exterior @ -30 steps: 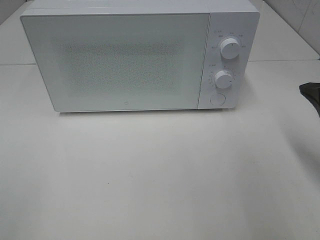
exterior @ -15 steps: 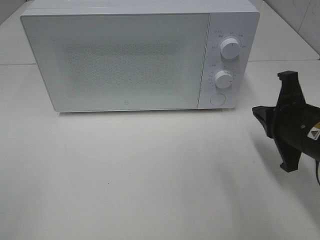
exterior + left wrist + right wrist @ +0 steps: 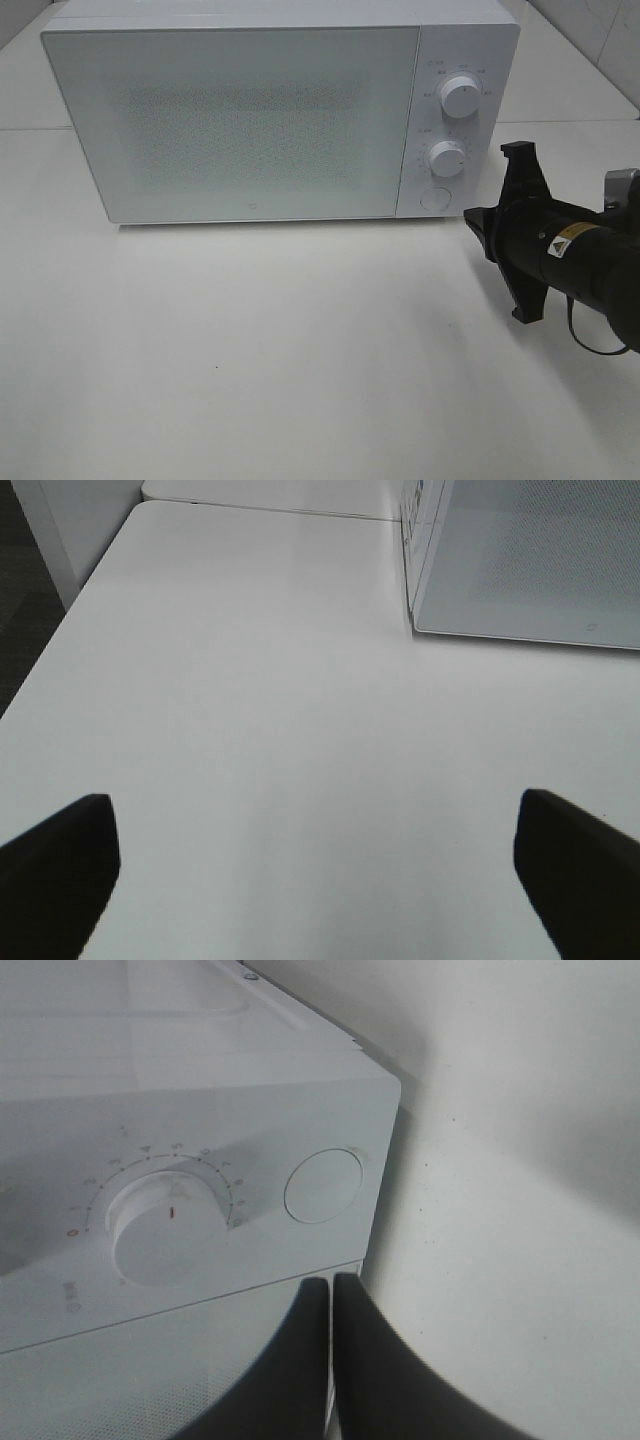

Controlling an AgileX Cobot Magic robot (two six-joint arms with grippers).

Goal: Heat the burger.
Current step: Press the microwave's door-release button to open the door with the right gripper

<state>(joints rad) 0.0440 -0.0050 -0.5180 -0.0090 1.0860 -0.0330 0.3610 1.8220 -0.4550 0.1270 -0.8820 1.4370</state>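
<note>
The microwave [image 3: 240, 120] is closed. My right claw [image 3: 470, 216], fingers pressed together, has just come in near its round button [image 3: 434, 198], probably to open it. The left claw [image 3: 320, 870] is spread wide, empty. The burger I cannot see anywhere.

Extends the right arm [image 3: 590, 268] in from the right, with the right gripper [image 3: 478, 222] pinched tight, pointing left. Holds the left gripper [image 3: 312, 815] spread wide.
</note>
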